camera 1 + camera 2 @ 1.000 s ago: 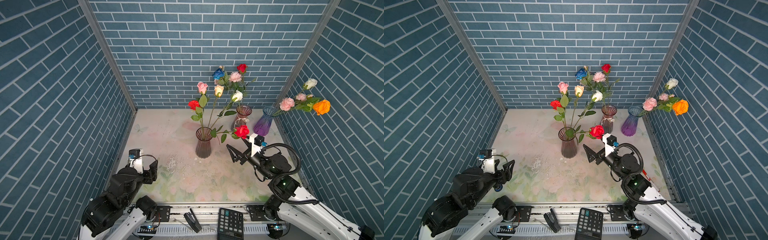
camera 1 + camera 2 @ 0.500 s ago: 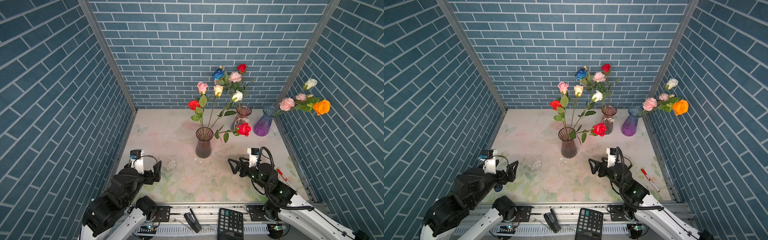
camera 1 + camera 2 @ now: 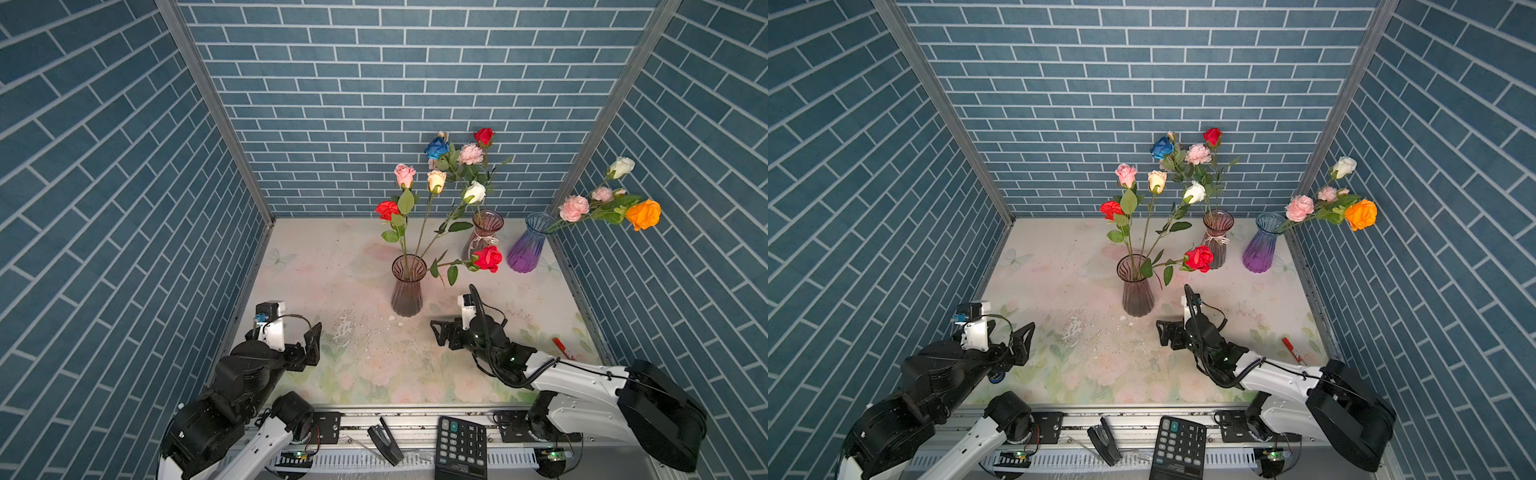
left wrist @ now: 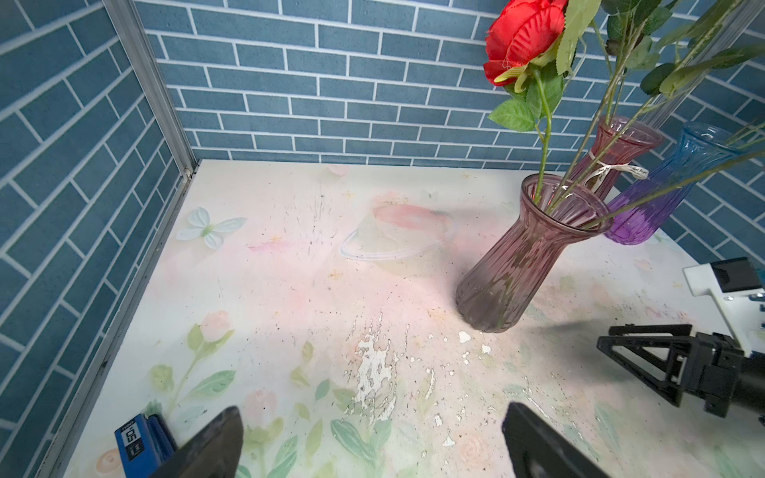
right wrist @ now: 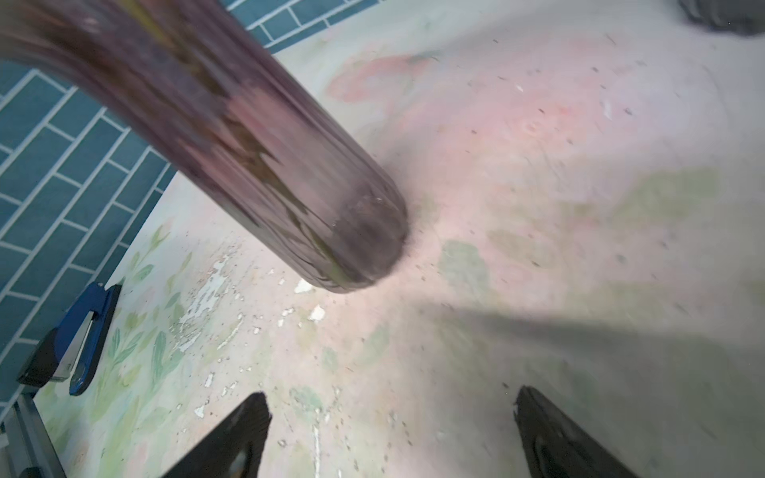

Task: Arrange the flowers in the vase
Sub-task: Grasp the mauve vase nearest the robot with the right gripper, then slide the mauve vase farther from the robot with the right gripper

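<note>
1. while only the right arm sat low near the desk's (image 3: 332, 266) front edge, the left hand (image 3: 312, 345) stood wide open and held nothing.
2. the right hand (image 3: 435, 335) was also spread wide and empty, near the foot of the front vase (image 3: 408, 291) but apart from it.
3. the flowers (image 3: 436, 181) stood in three vases: five stems in the front vase, one red rose (image 3: 487, 258) leaning low to the right.
4. others filled the pink vase (image 3: 482, 232) and the purple vase (image 3: 525, 249) at the back.
</note>
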You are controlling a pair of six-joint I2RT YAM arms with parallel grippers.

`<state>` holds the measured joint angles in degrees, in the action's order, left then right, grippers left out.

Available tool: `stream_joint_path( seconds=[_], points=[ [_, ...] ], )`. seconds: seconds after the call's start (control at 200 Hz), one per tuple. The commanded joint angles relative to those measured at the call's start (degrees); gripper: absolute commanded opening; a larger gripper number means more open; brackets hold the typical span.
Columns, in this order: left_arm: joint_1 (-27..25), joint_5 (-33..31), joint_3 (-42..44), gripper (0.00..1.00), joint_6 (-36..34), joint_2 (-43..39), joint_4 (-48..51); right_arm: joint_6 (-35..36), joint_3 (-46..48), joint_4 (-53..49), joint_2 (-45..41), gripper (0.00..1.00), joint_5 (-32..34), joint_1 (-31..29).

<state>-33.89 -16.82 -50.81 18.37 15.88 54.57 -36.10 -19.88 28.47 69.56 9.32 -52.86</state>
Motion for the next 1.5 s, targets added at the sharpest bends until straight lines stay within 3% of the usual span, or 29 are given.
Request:
stream_joint_path(
  seconds=[0.0,0.09,0.175,0.41,0.765,1.05,1.496],
  points=[
    [0.3,-0.53,0.61,1.0,-0.2,-1.51,-0.25,14.18,0.13,21.7,6.96,0.96,3.8,-2.81],
    [0.29,-0.1,0.79,1.0,-0.32,-2.88,-0.49,21.78,1.87,41.34,17.42,0.96,3.95,-4.54],
    [0.3,0.42,0.97,1.0,-0.52,-3.97,-0.77,24.5,0.82,51.7,26.06,0.95,4.71,-5.34],
    [0.19,2.47,1.32,1.0,-1.41,-5.48,-1.66,24.96,-6.42,51.47,33.69,0.95,13.41,-6.02],
    [0.21,3.23,1.59,1.0,-1.75,-7.98,-2.09,22.01,-12.83,50.63,41.32,0.94,17.91,-4.6],
    [0.22,3.62,1.59,1.0,-2.02,-8.64,-2.18,21.5,-17.65,46.37,44.34,0.88,10.88,-1.42],
    [0.18,3.34,1.67,1.0,-1.94,-9.2,-2.18,26.02,-26.7,36.08,48.4,0.88,-4.14,1.88]
  ],
)
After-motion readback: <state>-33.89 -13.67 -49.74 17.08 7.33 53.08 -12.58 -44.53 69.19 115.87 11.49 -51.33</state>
